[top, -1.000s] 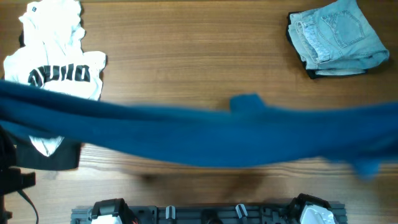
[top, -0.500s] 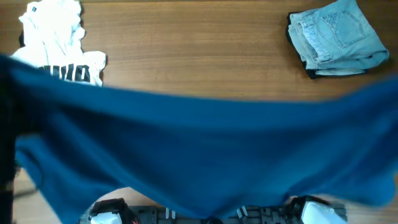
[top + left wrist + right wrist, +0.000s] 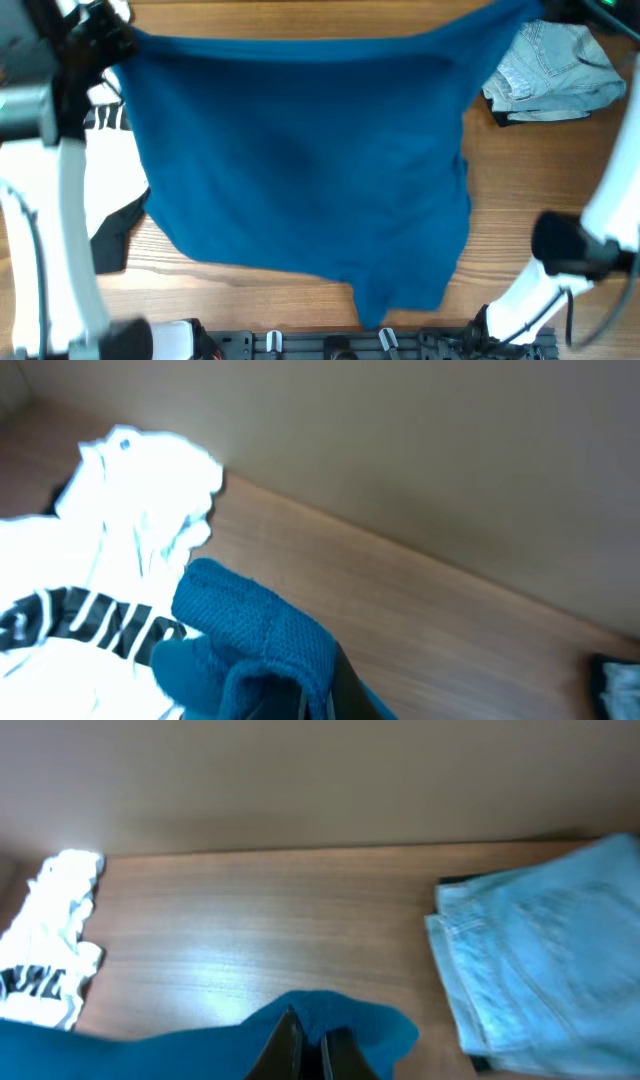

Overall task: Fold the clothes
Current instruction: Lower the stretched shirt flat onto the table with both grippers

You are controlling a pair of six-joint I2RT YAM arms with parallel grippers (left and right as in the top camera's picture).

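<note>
A large teal-blue shirt (image 3: 300, 160) hangs spread across the middle of the table, its top edge stretched between both grippers. My left gripper (image 3: 118, 40) is shut on the shirt's top left corner, and the wrist view shows knit fabric (image 3: 260, 640) bunched over the fingers (image 3: 345, 690). Shut on the top right corner is my right gripper (image 3: 535, 12), with blue cloth (image 3: 375, 1020) pinched between its dark fingers (image 3: 285, 1045). A white black-lettered tee (image 3: 110, 165) lies at the left, partly hidden by the shirt. Folded pale-blue jeans (image 3: 560, 70) lie at the far right.
A black garment (image 3: 115, 235) sticks out under the tee at the left. Both white arms (image 3: 70, 220) (image 3: 610, 210) reach along the table's sides. The arm base rail (image 3: 330, 345) runs along the near edge. Bare wood (image 3: 530, 190) shows to the right of the shirt.
Both grippers have carried the shirt's top edge from mid-table toward the far side. The cloth went from a narrow blurred band to a wide sheet, and both arms now show at the sides.
</note>
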